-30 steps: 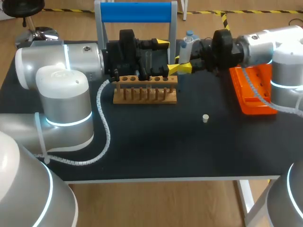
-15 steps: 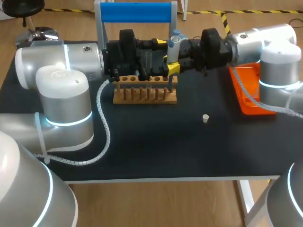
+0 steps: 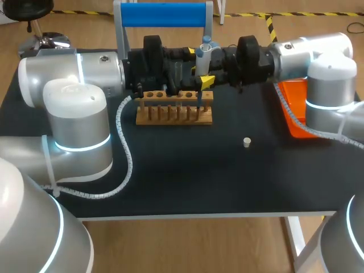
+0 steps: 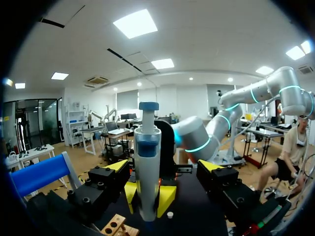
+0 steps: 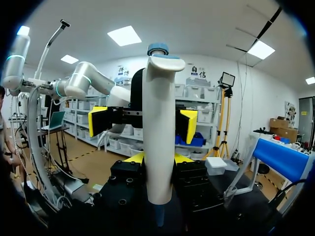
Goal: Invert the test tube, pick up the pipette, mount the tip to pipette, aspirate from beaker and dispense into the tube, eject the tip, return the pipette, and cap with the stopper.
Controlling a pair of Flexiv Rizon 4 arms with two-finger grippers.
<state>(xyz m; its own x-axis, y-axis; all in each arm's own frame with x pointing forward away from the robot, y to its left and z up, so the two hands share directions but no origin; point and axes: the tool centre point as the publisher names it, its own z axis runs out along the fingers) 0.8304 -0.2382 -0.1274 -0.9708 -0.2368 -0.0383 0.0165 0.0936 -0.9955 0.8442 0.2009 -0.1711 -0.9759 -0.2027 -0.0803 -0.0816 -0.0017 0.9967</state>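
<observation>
here we are at the far edge of the table (image 3: 227, 182), with both our arms meeting in the middle. our right gripper (image 5: 157, 158) comes in from the right side and has the pipette (image 3: 205, 54) clamped upright. its yellow fingers (image 5: 183, 158) press the white body from both sides, blue cap on top. the pipette hangs over the right end of the wooden rack (image 3: 174, 114), its thin lower end just beside that end. facing it, our left gripper (image 4: 163, 167) sits above the rack, coming in from the left. its fingers (image 4: 117, 166) are spread wide, one on each side of the pipette and apart from it, gripping nothing that we can see. the little white stopper (image 3: 247, 142) lies alone on the table, nearer the front edge than the rack and off to its right. an orange tray (image 3: 296, 122) rests by the right edge, partly under our right arm. the blue-topped frame (image 3: 165, 14) stands behind the rack at the far edge.
</observation>
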